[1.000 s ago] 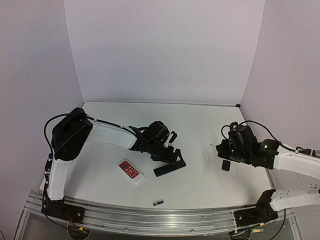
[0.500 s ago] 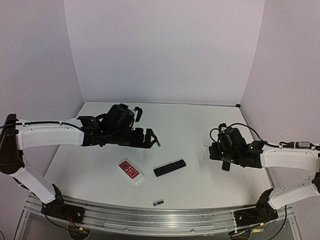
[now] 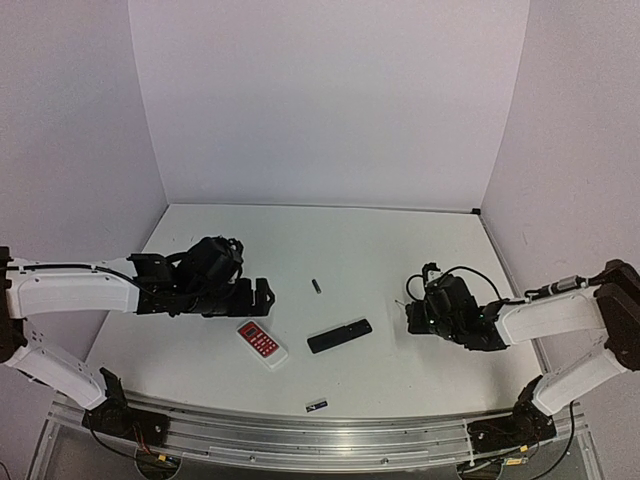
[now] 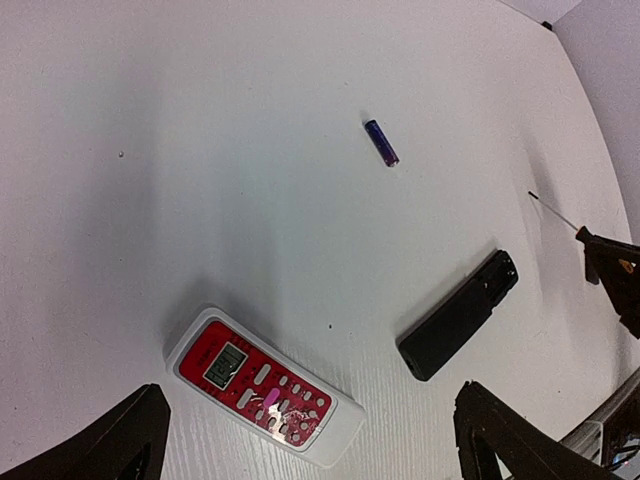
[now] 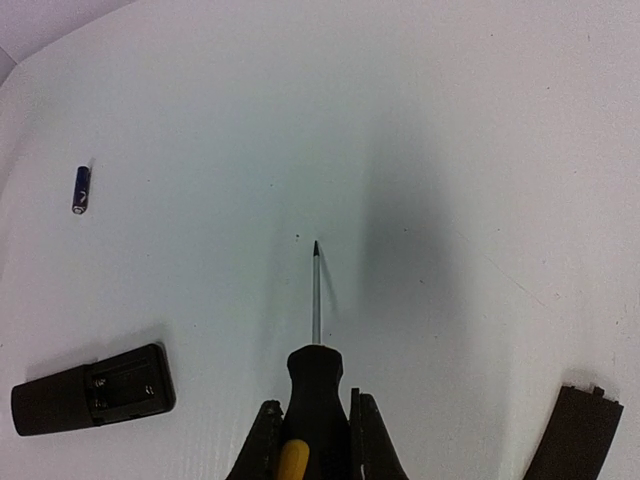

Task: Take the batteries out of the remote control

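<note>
Bare table [image 3: 400, 250] rings the battery [image 3: 316, 285]; black remote [image 3: 339, 335] lies well apart.

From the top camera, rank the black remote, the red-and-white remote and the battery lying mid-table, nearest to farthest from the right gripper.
1. Black remote, just left of the right gripper.
2. Battery, farther left, toward the back.
3. Red-and-white remote, farthest left.

Illumination is bright, even and diffuse, from above. The white surface [image 5: 450, 150] carries broad, soft-edged grey shadows. Wrist views are sharp; the overhead view is slightly soft.
</note>
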Controlling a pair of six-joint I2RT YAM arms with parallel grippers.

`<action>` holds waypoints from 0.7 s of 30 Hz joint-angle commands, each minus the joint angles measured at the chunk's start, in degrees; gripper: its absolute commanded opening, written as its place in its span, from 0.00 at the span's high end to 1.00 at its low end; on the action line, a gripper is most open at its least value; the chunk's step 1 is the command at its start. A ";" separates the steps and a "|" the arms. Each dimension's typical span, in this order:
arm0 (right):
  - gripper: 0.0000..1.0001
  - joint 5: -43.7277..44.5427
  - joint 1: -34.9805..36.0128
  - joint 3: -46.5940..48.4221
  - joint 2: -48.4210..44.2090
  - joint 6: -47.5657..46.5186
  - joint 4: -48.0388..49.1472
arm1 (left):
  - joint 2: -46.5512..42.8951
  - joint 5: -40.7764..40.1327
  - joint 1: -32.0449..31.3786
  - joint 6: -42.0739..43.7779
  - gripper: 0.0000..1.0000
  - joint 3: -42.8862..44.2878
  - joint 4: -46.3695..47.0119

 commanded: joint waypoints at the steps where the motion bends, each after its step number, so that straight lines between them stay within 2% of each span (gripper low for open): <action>1: 0.91 -3.37 0.03 -2.34 2.50 1.53 1.52 | -2.31 -3.01 0.18 -1.80 0.00 -0.94 -0.49; 10: 0.88 -3.53 0.41 -4.54 3.78 5.27 2.40 | -2.24 -3.67 0.18 -5.05 0.00 -2.54 -2.84; 15: 1.00 -4.57 0.60 -4.13 1.37 4.32 2.42 | -3.55 -2.07 0.19 -8.35 0.00 -6.22 -3.66; 18: 1.00 -4.90 0.59 -3.24 -1.76 3.46 1.69 | -4.22 1.05 0.83 -9.84 0.00 -8.71 -2.58; 21: 1.00 -4.99 0.60 -1.68 -4.55 2.21 -0.47 | -4.64 7.56 1.77 -9.91 0.00 -12.34 2.46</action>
